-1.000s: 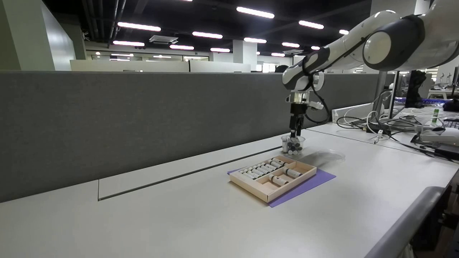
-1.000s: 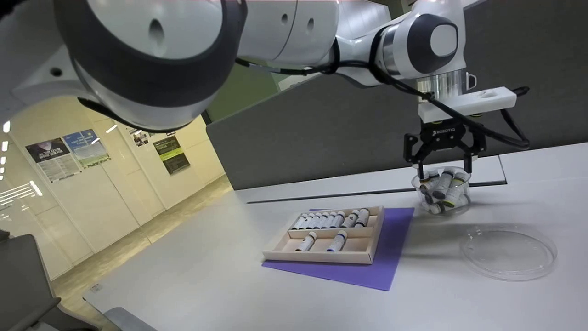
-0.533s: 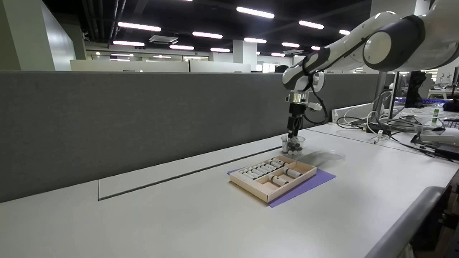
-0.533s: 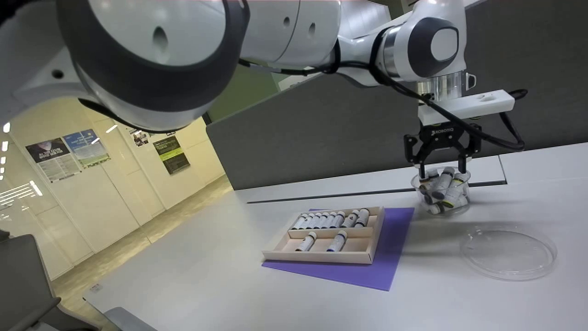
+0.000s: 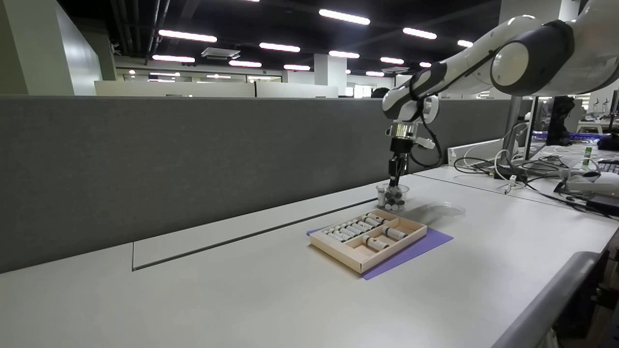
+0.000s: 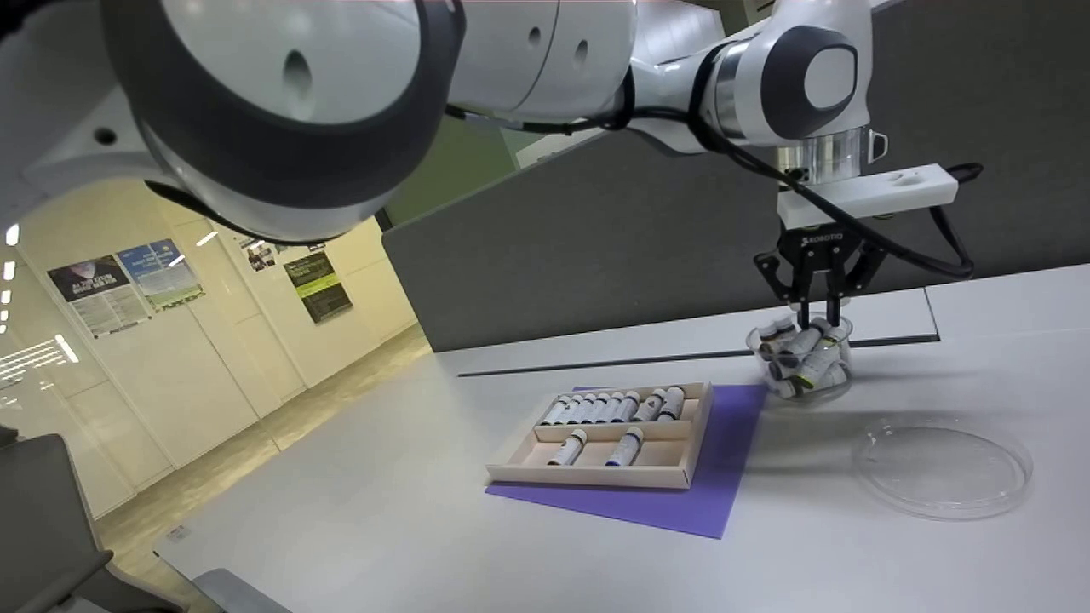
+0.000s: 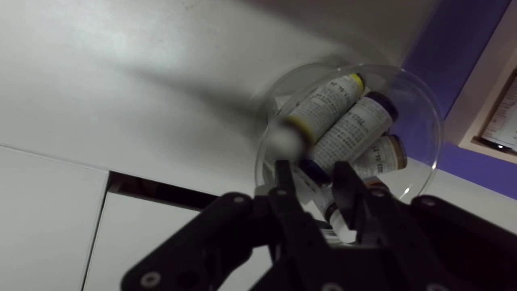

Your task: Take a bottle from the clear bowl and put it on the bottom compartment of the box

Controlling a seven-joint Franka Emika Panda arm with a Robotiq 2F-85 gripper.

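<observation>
The clear bowl (image 6: 754,351) holds several white-labelled bottles in a jumbled pile. My gripper (image 6: 818,322) points down into its mouth, fingertips among the topmost bottles. In the wrist view, the gripper (image 7: 311,171) stands partly open, a narrow gap between its fingers. Under that gap shows the dark-blue-banded end of a bottle (image 7: 351,129); space shows between it and one fingertip. A yellow-banded bottle (image 7: 325,105) lies beside it. The wooden box (image 6: 588,478) has a packed row of bottles at the back. Its bottom compartment (image 6: 664,453) contains two bottles, one blue-ended (image 6: 625,447).
Under the box lies a purple mat (image 6: 724,477). A clear round dish (image 6: 943,468) rests on the table beside the bowl. A grey partition (image 5: 217,159) rises behind the table edge. Cables (image 5: 483,166) are spread at the far end.
The gripper's fingers have come much closer together. The bowl with its bottles has slid slightly to the left in both exterior views. Box and mat have not moved.
</observation>
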